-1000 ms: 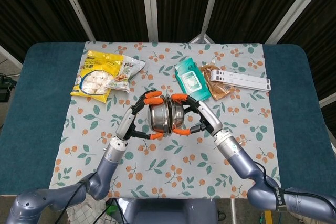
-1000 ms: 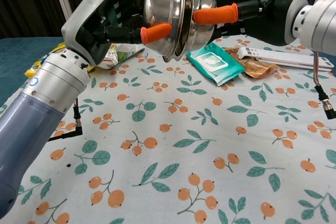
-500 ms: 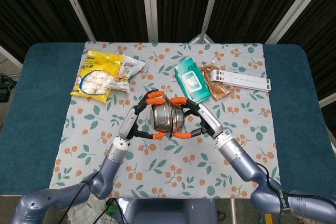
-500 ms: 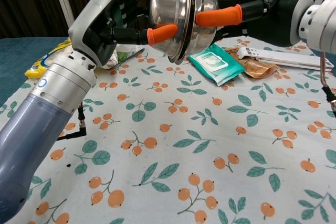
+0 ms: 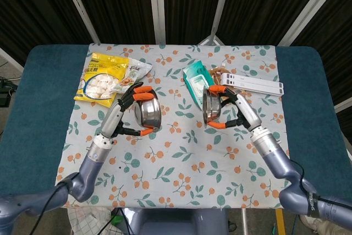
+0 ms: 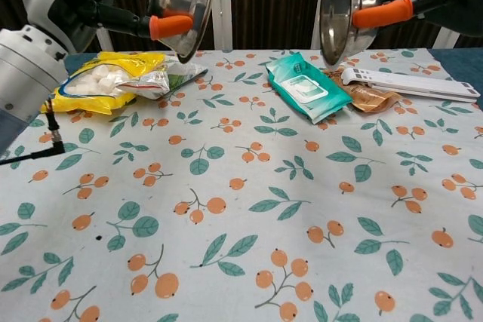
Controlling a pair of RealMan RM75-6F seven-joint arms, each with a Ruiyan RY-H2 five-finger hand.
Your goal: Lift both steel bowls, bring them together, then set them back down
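On the table's floral cloth [image 5: 181, 158], the head view shows the left hand [image 5: 125, 115] gripping the left steel bowl [image 5: 148, 114] and the right hand [image 5: 234, 113] gripping the right steel bowl [image 5: 211, 105], well apart, mouths facing inward. The chest view adds that both bowls hang tilted clear above the cloth; the hands there are mostly cropped, seemingly clasping the rims.

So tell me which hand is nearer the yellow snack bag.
Left. The left hand, holding a steel bowl, hovers just off the yellow snack bag. The right hand, holding the other bowl, is across the cloth beyond the green wipes pack.
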